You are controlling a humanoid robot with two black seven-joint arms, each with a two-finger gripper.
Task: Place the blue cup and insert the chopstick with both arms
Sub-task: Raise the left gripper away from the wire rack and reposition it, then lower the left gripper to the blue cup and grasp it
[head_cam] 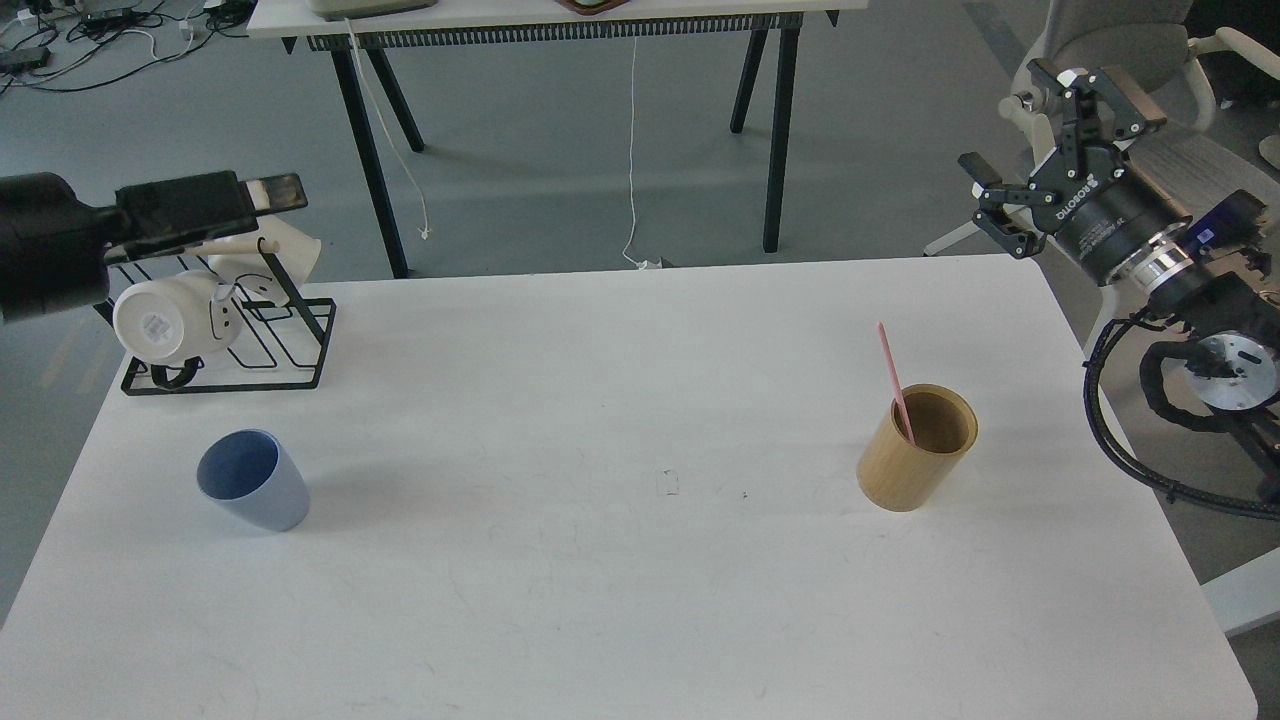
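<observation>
The blue cup [252,481] stands upright on the white table [600,600] at the front left. The pink chopstick [891,372] leans in the tan bamboo holder [915,450] at the right. My left gripper [272,191] is at the far left, above the mug rack, well behind the cup; it is seen side-on and its fingers cannot be told apart. My right gripper [1012,128] is open and empty. It hangs off the table's far right corner, well behind and to the right of the holder.
A black wire rack [230,372] with two white mugs [165,320] stands at the table's back left, partly under my left arm. Another table's legs [370,150] and a chair [1130,40] stand on the floor behind. Cables hang by my right arm.
</observation>
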